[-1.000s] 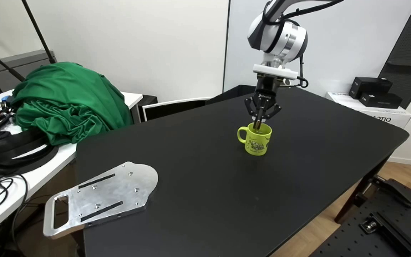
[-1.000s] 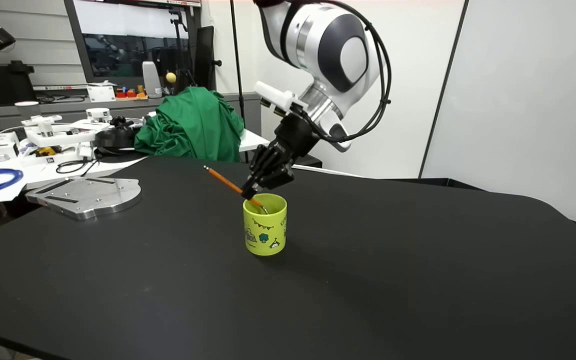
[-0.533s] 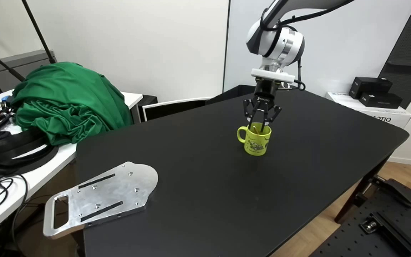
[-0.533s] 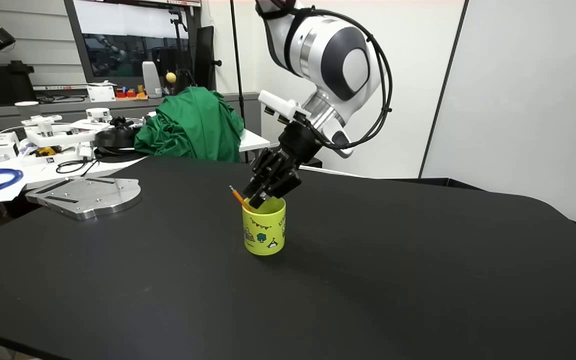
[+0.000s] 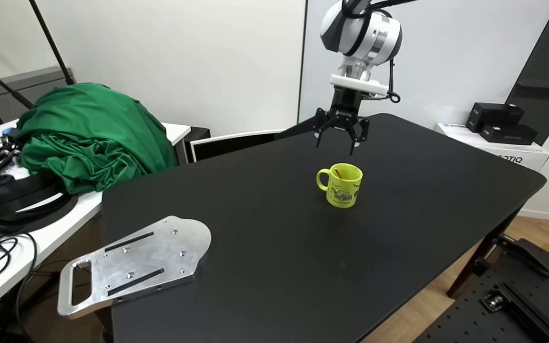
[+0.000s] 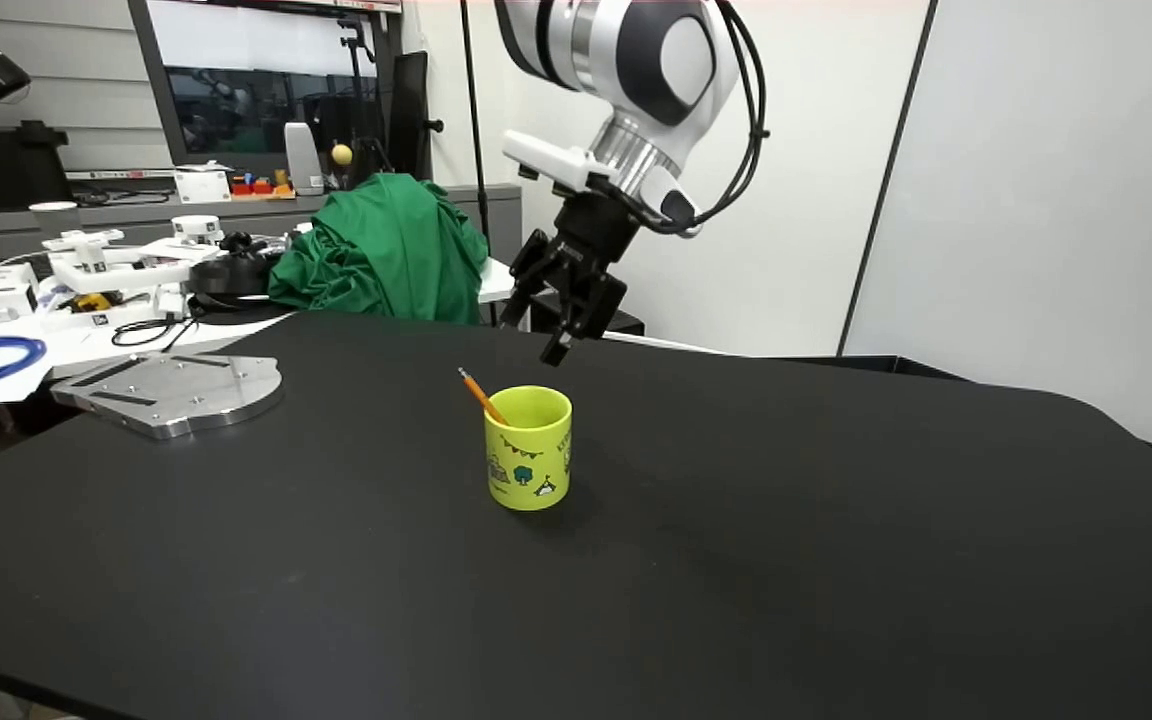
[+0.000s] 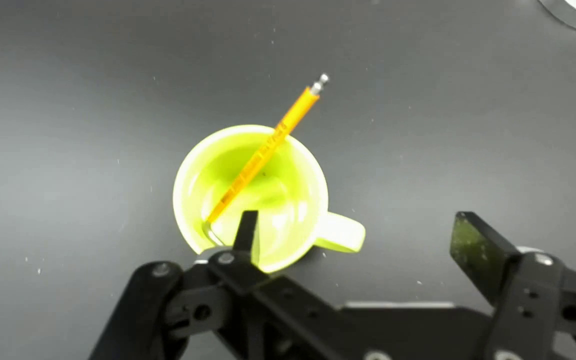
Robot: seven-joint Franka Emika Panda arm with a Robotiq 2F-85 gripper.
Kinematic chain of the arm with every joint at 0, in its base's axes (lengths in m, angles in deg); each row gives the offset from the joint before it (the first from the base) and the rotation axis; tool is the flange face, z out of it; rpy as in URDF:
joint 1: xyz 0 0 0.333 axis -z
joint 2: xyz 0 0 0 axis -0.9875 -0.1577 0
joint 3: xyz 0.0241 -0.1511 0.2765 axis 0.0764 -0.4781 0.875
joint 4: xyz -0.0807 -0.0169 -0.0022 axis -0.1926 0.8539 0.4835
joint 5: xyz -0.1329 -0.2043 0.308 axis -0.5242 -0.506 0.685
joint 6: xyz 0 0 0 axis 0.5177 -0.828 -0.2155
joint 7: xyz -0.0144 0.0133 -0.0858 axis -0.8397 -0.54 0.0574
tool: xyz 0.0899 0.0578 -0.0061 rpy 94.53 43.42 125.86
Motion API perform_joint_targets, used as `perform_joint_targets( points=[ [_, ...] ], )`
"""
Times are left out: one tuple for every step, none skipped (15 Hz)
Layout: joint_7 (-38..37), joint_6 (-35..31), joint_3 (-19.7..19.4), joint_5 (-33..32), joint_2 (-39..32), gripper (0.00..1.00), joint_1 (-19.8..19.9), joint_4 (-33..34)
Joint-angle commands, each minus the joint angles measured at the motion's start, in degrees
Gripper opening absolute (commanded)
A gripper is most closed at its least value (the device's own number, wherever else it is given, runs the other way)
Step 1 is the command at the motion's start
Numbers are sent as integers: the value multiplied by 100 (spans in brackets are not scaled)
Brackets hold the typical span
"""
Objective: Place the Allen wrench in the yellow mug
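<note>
The yellow mug stands upright on the black table. Inside it leans the Allen wrench, an orange rod whose bent silver end lies low in the mug. Its other silver tip juts out past the rim, as an exterior view of the wrench also shows. My gripper hangs above and behind the mug, jaws spread wide with nothing between them. In the wrist view one of the gripper's fingers covers a bit of the mug's near rim; both fingers are apart from the wrench.
A flat silver metal plate lies toward the table's end. Beyond that end, a green cloth heap sits on a white side table. White and black boxes stand past another edge of the black table.
The gripper has opened and let go of the Allen wrench, which dropped lower and now leans in the mug. The arm has then risen away from the mug.
</note>
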Motion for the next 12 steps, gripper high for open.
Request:
perform_joint_targets(
  points=[
    [-88,-1031,24,-381,580,100,-334,-440],
    [-69,-1409,49,-475,685,100,-421,-560],
    [-77,-1800,66,-617,780,100,-533,-703],
    [-72,-2211,96,-743,874,100,-633,-862],
    [-69,-2682,145,-846,969,100,-736,-1059],
    [-35,-2095,194,-691,636,99,-502,-565],
    [-38,-2400,226,-754,708,100,-588,-709],
    [-40,-2547,246,-788,754,100,-648,-807],
    [-41,-2606,251,-815,781,100,-679,-864],
    [-41,-2629,249,-826,792,100,-679,-884],
    [-40,-2638,245,-830,794,100,-671,-889],
    [-39,-2642,242,-831,794,100,-660,-889]
  ],
)
